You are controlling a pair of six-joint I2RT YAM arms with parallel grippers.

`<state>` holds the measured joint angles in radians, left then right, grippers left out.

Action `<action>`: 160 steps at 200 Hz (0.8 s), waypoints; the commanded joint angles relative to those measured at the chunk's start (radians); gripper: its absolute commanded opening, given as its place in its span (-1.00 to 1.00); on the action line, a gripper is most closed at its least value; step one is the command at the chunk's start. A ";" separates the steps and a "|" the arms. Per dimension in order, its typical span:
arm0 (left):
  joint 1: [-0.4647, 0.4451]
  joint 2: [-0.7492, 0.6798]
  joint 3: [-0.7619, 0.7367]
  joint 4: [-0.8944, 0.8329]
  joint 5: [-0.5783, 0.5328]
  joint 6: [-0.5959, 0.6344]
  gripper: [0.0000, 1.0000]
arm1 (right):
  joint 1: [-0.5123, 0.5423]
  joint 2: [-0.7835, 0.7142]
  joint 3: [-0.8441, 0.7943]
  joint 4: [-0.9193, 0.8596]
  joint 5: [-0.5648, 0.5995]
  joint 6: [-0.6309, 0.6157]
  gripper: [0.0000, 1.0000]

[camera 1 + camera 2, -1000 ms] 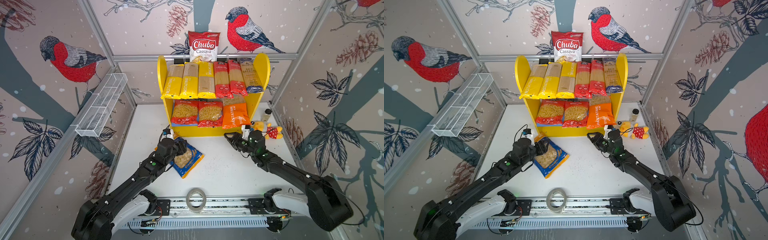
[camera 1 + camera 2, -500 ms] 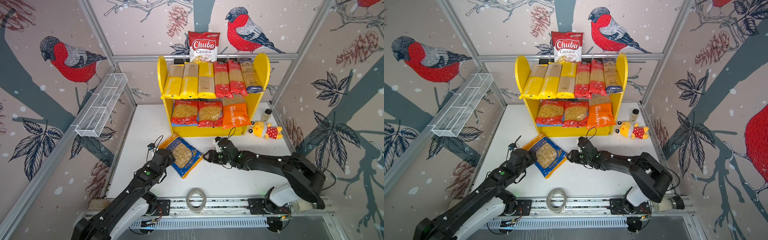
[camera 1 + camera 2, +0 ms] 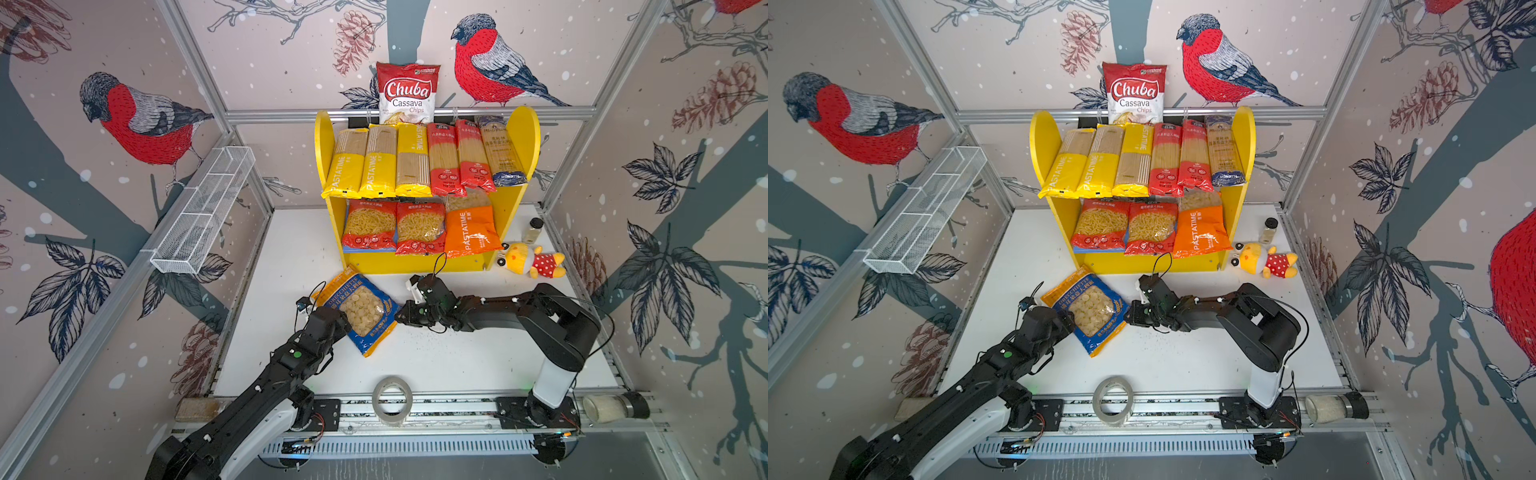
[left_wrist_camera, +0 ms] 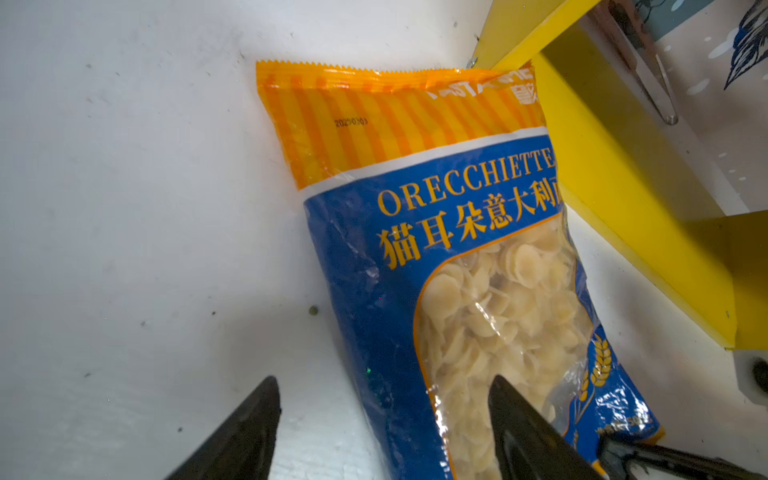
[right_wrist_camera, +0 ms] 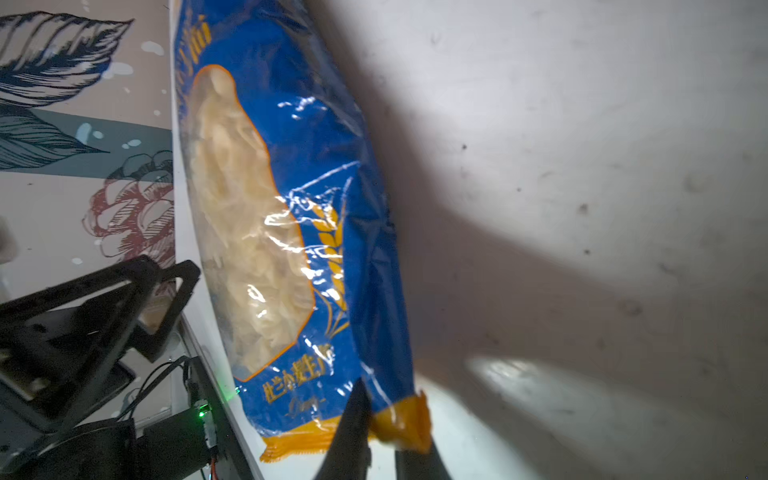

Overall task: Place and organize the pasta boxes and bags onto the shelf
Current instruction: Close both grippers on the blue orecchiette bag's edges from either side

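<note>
Blue-orange plastic orecchiette bag (image 3: pixel 362 309) lying askew on white bench (image 3: pixel 457 361), just in front of yellow two-tier shelf (image 3: pixel 528 137); right gripper (image 5: pixel 386 419) pinched narrow on bag's orange seam corner; left gripper (image 4: pixel 382 380) wide apart, one finger over bag, one over bench.

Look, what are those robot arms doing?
They are straightening a bag of pasta in front of the yellow shelf. Nine packs are up there already. One blue orecchiette bag lies on the white table. The right gripper pinches its orange corner, and the left gripper hangs open over its other edge.
</note>
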<state>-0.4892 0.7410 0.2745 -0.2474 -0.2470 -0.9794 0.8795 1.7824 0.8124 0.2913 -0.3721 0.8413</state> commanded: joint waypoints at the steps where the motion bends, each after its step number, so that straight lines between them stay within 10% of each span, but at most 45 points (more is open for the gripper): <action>1: -0.001 0.018 -0.006 0.087 0.049 0.004 0.56 | -0.023 -0.041 -0.037 0.041 -0.017 0.018 -0.87; 101: -0.190 0.256 0.020 0.407 0.126 -0.031 0.55 | -0.189 -0.508 -0.375 -0.190 0.051 0.032 -0.95; 160: -0.208 0.395 0.057 0.523 0.240 0.026 0.48 | -0.140 -0.549 -0.328 -0.339 0.064 -0.093 -0.24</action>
<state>-0.6960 1.1084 0.3233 0.1822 -0.0681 -0.9936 0.7887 1.2800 0.4839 0.0299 -0.3229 0.8303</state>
